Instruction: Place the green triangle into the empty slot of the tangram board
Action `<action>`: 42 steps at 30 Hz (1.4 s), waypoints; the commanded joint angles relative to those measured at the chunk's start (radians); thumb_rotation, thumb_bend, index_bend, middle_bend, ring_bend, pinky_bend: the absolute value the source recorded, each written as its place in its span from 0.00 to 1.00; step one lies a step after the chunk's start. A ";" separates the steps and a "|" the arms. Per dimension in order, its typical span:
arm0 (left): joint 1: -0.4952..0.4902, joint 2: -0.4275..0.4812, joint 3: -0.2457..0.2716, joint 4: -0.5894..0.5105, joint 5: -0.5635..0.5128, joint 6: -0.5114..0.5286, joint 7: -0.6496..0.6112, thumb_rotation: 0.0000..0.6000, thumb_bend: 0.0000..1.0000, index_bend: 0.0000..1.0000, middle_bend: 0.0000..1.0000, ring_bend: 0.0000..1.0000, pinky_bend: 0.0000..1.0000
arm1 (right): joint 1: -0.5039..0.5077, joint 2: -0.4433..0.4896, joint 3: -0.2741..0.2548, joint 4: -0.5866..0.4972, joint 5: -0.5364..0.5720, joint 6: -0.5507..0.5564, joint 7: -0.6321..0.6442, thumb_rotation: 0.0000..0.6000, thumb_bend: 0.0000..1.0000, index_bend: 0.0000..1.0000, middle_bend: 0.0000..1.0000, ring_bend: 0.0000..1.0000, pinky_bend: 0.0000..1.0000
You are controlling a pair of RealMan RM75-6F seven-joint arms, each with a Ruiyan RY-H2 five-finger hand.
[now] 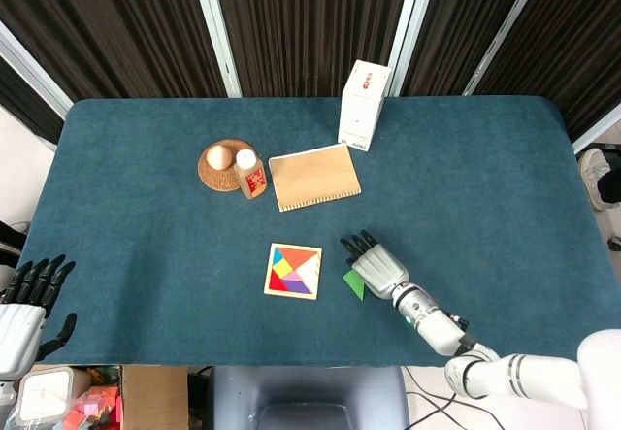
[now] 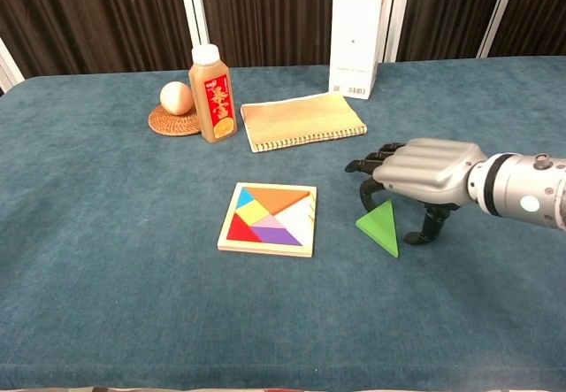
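Fingers (image 2: 364, 166) arch just above green triangle (image 2: 380, 228)

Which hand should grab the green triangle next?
Right. The right hand hovers open over the green triangle, beside the tangram board. The left hand is raised at the table's near corner.

**Clearance around the board**

Bare cloth lies between the tangram board (image 2: 269, 219) and the green triangle (image 2: 380, 227), just beside it. The right hand (image 2: 416, 172) hovers over the triangle. Notebook (image 2: 303, 120), bottle (image 2: 212, 81) and box (image 2: 358, 25) stand well behind.
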 commanded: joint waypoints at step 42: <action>0.005 0.007 0.015 0.000 0.034 0.009 -0.011 1.00 0.46 0.00 0.02 0.01 0.03 | 0.128 -0.280 0.098 0.099 0.074 0.275 -0.179 1.00 0.43 0.75 0.11 0.00 0.00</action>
